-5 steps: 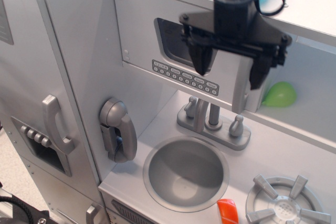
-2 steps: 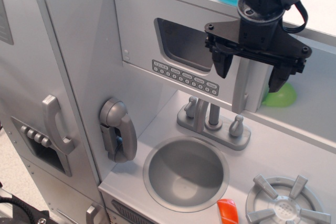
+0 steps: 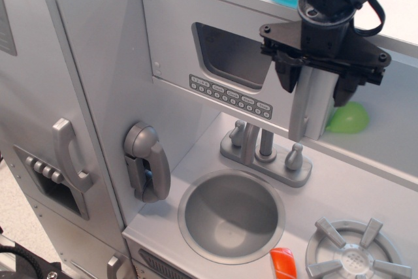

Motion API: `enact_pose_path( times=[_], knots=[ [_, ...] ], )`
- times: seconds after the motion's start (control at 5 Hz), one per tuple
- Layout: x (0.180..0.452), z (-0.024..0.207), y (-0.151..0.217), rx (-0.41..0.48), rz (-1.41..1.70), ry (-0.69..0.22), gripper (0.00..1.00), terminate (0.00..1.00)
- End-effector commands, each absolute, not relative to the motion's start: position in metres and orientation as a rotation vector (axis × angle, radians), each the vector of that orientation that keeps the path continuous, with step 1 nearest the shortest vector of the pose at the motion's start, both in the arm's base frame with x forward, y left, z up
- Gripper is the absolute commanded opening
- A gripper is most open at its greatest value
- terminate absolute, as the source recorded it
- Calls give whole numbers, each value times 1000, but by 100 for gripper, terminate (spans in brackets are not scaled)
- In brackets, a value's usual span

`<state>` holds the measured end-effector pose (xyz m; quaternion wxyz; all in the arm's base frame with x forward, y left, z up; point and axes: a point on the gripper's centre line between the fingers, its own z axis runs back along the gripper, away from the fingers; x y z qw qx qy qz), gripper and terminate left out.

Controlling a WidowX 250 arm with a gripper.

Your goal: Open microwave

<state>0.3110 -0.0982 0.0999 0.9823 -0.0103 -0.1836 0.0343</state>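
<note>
Now the end effector point(image 3: 315, 87) has narrowed around the microwave point(image 3: 222, 63) handle point(image 3: 312, 104) between its fingers, not gripping it yet, still closing.

we see the microwave point(image 3: 215, 63) as a light grey compartment up in the toy kitchen, with a rounded clear window, a row of small printed buttons beneath it, and an upright silver bar handle point(image 3: 312, 106) at its right edge. its door sits nearly shut.
</note>
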Motion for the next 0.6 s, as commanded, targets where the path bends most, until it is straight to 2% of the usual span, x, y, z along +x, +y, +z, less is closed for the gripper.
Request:
enact_pose_path(
  times=[0.0,0.2,0.4],
  knots=[
    [319,115,-95,-105,71,-393,0,0],
    [315,117,-90,-125,72,-382,0,0],
    [297,121,-85,-132,46,-374,0,0]
  ],
)
